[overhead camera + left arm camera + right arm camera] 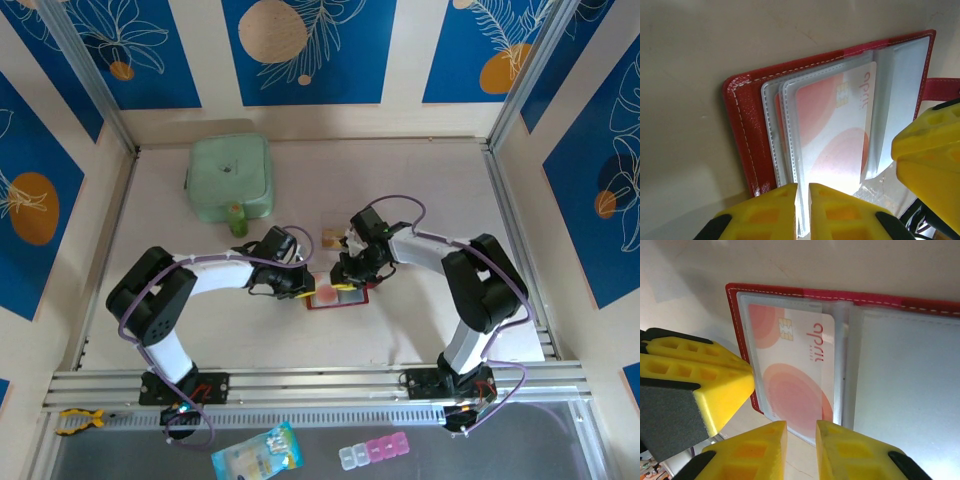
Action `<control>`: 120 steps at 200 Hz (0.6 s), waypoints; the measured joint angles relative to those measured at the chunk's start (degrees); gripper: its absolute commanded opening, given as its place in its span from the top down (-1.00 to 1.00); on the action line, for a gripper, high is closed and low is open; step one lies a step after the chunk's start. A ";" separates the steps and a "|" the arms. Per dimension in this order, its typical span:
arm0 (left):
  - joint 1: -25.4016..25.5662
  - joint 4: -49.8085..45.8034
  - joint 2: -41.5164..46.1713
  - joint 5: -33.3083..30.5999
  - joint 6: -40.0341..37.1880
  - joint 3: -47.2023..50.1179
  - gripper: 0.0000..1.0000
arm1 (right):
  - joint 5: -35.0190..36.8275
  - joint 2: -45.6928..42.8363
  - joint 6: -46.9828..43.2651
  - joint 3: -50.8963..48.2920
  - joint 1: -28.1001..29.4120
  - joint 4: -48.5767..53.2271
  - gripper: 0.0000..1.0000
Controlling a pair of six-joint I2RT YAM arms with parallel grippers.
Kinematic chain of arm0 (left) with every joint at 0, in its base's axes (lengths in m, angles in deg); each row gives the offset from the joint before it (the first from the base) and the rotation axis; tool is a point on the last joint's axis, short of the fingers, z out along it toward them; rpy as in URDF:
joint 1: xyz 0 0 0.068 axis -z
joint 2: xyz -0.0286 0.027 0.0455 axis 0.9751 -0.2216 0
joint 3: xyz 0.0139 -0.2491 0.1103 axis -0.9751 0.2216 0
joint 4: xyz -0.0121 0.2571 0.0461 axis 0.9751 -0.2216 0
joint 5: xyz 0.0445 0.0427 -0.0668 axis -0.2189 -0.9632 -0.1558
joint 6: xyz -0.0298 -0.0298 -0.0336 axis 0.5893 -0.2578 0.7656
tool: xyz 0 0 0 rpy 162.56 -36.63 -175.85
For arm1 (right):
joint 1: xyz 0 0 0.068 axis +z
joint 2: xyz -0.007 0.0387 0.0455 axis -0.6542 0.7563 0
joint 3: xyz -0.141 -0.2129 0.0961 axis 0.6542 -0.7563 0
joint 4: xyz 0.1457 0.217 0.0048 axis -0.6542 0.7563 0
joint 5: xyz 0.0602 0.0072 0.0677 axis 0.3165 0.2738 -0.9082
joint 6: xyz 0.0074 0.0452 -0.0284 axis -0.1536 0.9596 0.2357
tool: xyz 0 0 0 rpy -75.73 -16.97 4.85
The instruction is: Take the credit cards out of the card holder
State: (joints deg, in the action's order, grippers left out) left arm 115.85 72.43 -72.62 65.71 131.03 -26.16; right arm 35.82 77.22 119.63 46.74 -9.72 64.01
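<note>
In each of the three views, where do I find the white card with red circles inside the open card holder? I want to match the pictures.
Top external: white card slightly below the picture's centre, in the holder's left half.
Left wrist: white card right of centre, in the front sleeve, chip near the top.
Right wrist: white card left of centre, chip near the top.
Shared landmark: the card holder's red cover.

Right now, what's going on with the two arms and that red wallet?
Both arms work at the open red card holder on the table. The left gripper is nearly shut on its clear sleeves' edge; the right gripper straddles the sleeve holding a white card with red circles, grip unclear. One tan card already lies out.
</note>
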 measured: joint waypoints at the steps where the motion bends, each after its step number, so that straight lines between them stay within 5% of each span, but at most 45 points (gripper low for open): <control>1: -0.02 0.00 0.00 0.00 0.00 0.00 0.73 | 0.00 0.02 0.00 0.00 0.00 0.00 0.55; 120: -0.11 0.55 0.39 1.55 0.66 0.00 0.81 | 0.02 1.03 -0.04 0.42 0.04 -0.04 0.54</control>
State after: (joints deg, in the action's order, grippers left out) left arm 115.74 72.98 -72.23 67.26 131.69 -26.16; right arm 35.84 78.25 119.59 47.16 -9.68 63.97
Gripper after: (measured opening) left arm 0.103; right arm 0.229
